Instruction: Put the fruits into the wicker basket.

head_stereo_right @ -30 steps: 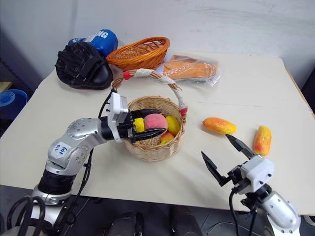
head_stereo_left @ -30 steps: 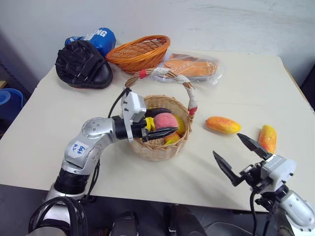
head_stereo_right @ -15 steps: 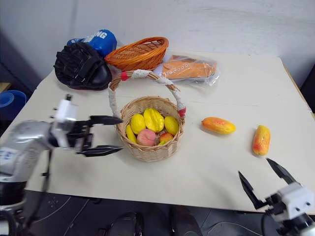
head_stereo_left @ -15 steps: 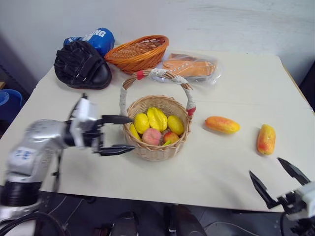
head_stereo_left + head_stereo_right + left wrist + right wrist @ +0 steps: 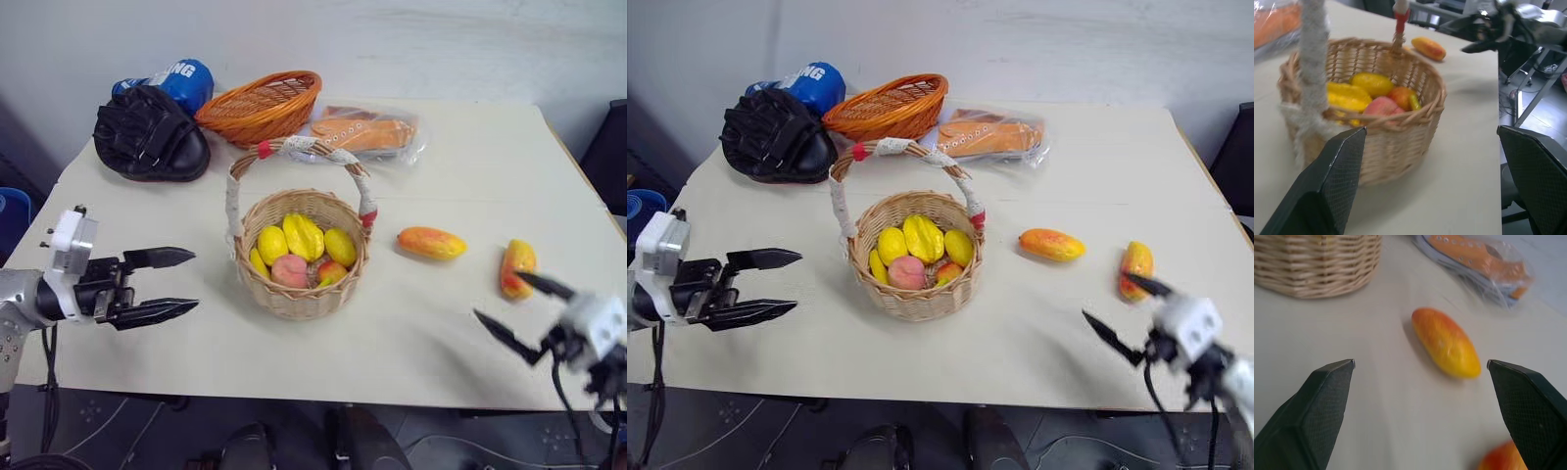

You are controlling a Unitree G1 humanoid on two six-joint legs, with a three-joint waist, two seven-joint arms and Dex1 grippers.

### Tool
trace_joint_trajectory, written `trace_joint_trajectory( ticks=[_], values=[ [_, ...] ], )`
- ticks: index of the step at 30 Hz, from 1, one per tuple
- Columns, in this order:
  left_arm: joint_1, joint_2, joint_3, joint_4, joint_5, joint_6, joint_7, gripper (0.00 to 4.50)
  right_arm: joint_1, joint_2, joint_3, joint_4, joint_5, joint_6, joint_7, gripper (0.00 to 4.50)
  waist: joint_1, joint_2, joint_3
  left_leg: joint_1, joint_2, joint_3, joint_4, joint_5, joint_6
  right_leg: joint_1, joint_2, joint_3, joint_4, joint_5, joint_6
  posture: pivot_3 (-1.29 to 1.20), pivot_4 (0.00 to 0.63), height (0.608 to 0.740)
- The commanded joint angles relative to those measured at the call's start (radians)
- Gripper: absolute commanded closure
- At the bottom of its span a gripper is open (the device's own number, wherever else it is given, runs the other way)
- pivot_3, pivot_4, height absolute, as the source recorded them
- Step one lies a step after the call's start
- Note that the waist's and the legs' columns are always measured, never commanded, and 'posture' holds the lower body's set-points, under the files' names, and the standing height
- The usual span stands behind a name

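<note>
The wicker basket (image 5: 299,299) stands mid-table with a white-wrapped arched handle. It holds a pink peach (image 5: 289,270), yellow lemons (image 5: 271,243), a starfruit (image 5: 304,235) and a small red-yellow fruit (image 5: 331,273). Two mangoes lie on the table to its right, one near (image 5: 431,242) and one farther right (image 5: 517,267). My left gripper (image 5: 194,281) is open and empty, well left of the basket and pointing at it. My right gripper (image 5: 497,295) is open and empty, just in front of the far-right mango. In the right wrist view the nearer mango (image 5: 1445,341) lies ahead of the fingers.
At the back of the table are a shallow orange oval basket (image 5: 260,103), a black punch mitt (image 5: 147,137), a blue boxing glove (image 5: 171,78) and bagged orange shoes (image 5: 367,132). Both grippers sit near the table's front edge.
My left gripper let go of the peach, which now lies in the basket, and drew back to the left, open. My right gripper swung out to the right and came up beside the far-right mango.
</note>
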Motion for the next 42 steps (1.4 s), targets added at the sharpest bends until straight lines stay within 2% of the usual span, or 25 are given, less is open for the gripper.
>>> trace_joint_trajectory(
  ticks=[1,5,8,13,18,20,23,25,27,30,32,33,35,37,40,42],
  values=[
    [-0.034,-0.053,-0.032,-0.067,-0.024,-0.008,0.054,0.01,-0.194,-0.07,0.134,0.04,-0.002,0.218,0.02,0.0,0.004,0.0,0.0,-0.001,0.0,0.0,0.0,0.0,-0.001,-0.002,0.0,0.0,0.001,-0.001,-0.001,0.0,0.15,0.74],
    [-0.071,-0.095,-0.069,-0.094,-0.02,-0.015,0.081,0.01,-0.431,-0.108,0.327,0.198,-0.176,0.28,0.058,0.0,0.018,0.001,0.0,-0.007,0.001,-0.001,0.002,0.002,-0.004,-0.006,0.002,0.0,0.0,-0.002,0.0,0.0,0.15,0.74],
    [-0.097,-0.115,-0.083,-0.113,-0.034,-0.003,0.107,0.01,-0.615,-0.075,0.47,0.379,-0.311,0.317,0.075,0.0,0.018,0.002,0.001,-0.008,0.0,0.003,0.004,0.001,-0.002,-0.006,0.0,0.002,-0.003,0.0,0.003,0.0,0.15,0.74],
    [-0.078,-0.103,-0.088,-0.154,-0.057,0.016,0.099,0.01,-0.753,0.011,0.534,0.602,-0.373,0.245,0.137,0.0,0.016,0.002,0.001,-0.009,0.0,0.005,0.005,0.001,-0.001,-0.005,0.0,0.003,-0.005,0.0,0.005,0.0,0.15,0.74],
    [-0.084,-0.097,-0.09,-0.153,-0.057,0.019,0.107,0.01,-0.831,0.08,0.557,0.741,-0.405,0.17,0.207,0.0,0.01,0.006,0.004,-0.008,0.0,0.005,0.005,0.002,-0.003,-0.006,0.001,0.003,-0.003,0.0,0.005,0.0,0.15,0.74],
    [-0.091,-0.097,-0.092,-0.152,-0.058,0.021,0.113,0.0,-0.848,0.094,0.556,0.785,-0.417,0.141,0.23,0.41,0.007,0.006,0.004,-0.007,0.0,0.005,0.006,0.002,-0.003,-0.005,0.001,0.003,-0.002,0.0,0.005,0.0,0.15,0.74],
    [-0.095,-0.099,-0.096,-0.154,-0.059,0.024,0.116,0.0,-0.846,0.09,0.524,0.809,-0.391,0.104,0.284,1.28,0.001,0.006,0.004,-0.007,0.0,0.005,0.006,0.003,-0.003,-0.005,0.001,0.003,-0.001,0.001,0.005,0.0,0.15,0.74],
    [-0.087,-0.101,-0.092,-0.16,-0.065,0.03,0.119,0.0,-0.822,0.071,0.495,0.775,-0.371,0.092,0.31,1.82,-0.001,0.007,0.004,-0.007,0.0,0.005,0.006,0.003,-0.003,-0.005,0.0,0.003,-0.001,0.001,0.005,0.0,0.15,0.74],
    [-0.069,-0.108,-0.083,-0.17,-0.076,0.035,0.127,0.0,-0.759,0.034,0.451,0.666,-0.315,0.149,0.364,1.83,-0.001,0.007,0.005,-0.007,0.0,0.005,0.006,0.003,-0.003,-0.005,0.0,0.003,-0.002,0.001,0.005,0.0,0.15,0.74],
    [-0.037,-0.111,-0.066,-0.176,-0.076,0.027,0.131,0.0,-0.626,-0.049,0.373,0.391,-0.193,0.305,0.436,1.83,0.002,0.01,0.006,-0.008,0.0,0.003,0.004,0.002,-0.003,-0.005,0.0,0.003,-0.002,0.0,0.006,0.0,0.15,0.74],
    [-0.021,-0.105,-0.052,-0.163,-0.068,0.019,0.135,0.0,-0.541,-0.108,0.32,0.175,-0.074,0.459,0.467,1.83,0.003,0.011,0.007,-0.008,0.0,0.003,0.004,0.002,-0.003,-0.005,0.0,0.003,-0.003,0.0,0.006,0.0,0.15,0.74],
    [-0.013,-0.102,-0.043,-0.15,-0.06,0.011,0.134,0.0,-0.525,-0.115,0.289,0.044,0.043,0.584,0.454,1.83,-0.001,0.012,0.008,-0.008,0.0,0.002,0.004,0.002,-0.004,-0.005,0.001,0.002,-0.002,0.0,0.007,0.0,0.15,0.74],
    [-0.004,-0.105,-0.031,-0.122,-0.04,-0.012,0.135,0.0,-0.554,-0.076,0.246,-0.135,0.26,0.781,0.375,1.83,-0.016,0.011,0.008,-0.007,0.0,0.003,0.004,0.002,-0.004,-0.005,0.0,0.003,-0.001,0.0,0.006,0.0,0.15,0.74],
    [0.0,-0.112,-0.026,-0.094,-0.018,-0.039,0.135,0.0,-0.604,0.003,0.252,-0.249,0.37,0.851,0.27,1.83,-0.026,0.009,0.008,-0.005,0.001,0.002,0.004,0.002,-0.004,-0.004,0.001,0.003,0.001,0.001,0.005,0.0,0.15,0.74],
    [0.0,-0.118,-0.024,-0.069,0.002,-0.072,0.139,0.0,-0.695,0.16,0.298,-0.31,0.415,0.924,0.059,1.83,-0.026,0.006,0.008,-0.005,0.001,-0.001,0.003,0.002,-0.002,-0.004,0.002,0.001,0.002,0.002,0.003,0.0,0.15,0.74],
    [0.001,-0.121,-0.018,-0.059,0.003,-0.081,0.144,0.0,-0.763,0.257,0.375,-0.307,0.34,0.958,-0.086,1.83,-0.026,0.005,0.008,-0.005,0.0,-0.001,0.004,0.003,-0.003,-0.004,0.001,0.001,0.002,0.002,0.003,0.0,0.15,0.74]
  ],
)
